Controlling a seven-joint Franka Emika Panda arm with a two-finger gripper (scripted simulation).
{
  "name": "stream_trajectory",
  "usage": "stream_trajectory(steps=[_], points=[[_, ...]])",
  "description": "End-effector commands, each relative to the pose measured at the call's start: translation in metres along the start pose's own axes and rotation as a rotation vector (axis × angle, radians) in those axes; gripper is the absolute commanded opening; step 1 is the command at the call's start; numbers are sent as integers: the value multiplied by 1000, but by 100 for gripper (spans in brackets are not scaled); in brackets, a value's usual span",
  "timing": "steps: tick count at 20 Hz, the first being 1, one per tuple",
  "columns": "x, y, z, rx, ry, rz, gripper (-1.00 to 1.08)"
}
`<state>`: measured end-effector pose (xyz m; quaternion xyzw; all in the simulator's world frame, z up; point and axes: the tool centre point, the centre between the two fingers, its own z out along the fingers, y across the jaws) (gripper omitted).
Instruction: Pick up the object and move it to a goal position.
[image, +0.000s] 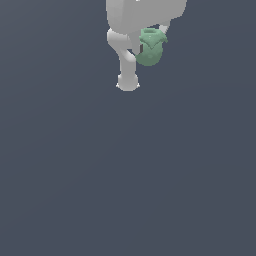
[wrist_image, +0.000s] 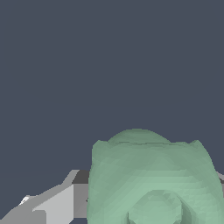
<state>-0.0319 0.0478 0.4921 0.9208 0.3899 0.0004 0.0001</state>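
No writing, brand or label can be read on anything in either view.

The gripper sits near the top of the exterior view, a little to that view's right of centre. Its jaws are hard to make out. One pale finger shows as a short slanted strip at the pot's upper edge on the exterior view's right, and a small dark pad touches the pot's side on that view's left. The pot lies between them, so the jaws look clamped on it, one on each side, though the contact itself is partly hidden.

The pot is a small, matte, pale-green lump with a round belly and a narrower rimmed top. In the exterior view the rim points up toward the white gripper body, and the belly hangs below it. Nothing shows beneath the pot but flat dark grey-blue.

In the wrist view the pot is very close and fills much of the frame. A round knob on its surface faces the camera. A grey and white finger runs right up beside it, with a dark strip where it meets the green surface.

Beyond the gripper, the white arm shows as a thick rounded link. It runs down the exterior view, on that view's left of the pot, and ends in a small knob.

The background is plain dark grey-blue everywhere, with no visible edge or horizon.
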Motion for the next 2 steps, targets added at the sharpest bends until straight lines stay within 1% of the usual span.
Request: stream_trajectory(steps=[1, 2], points=[[0, 0, 0, 0, -1, 0, -100], [0, 0, 0, 0, -1, 0, -100]])
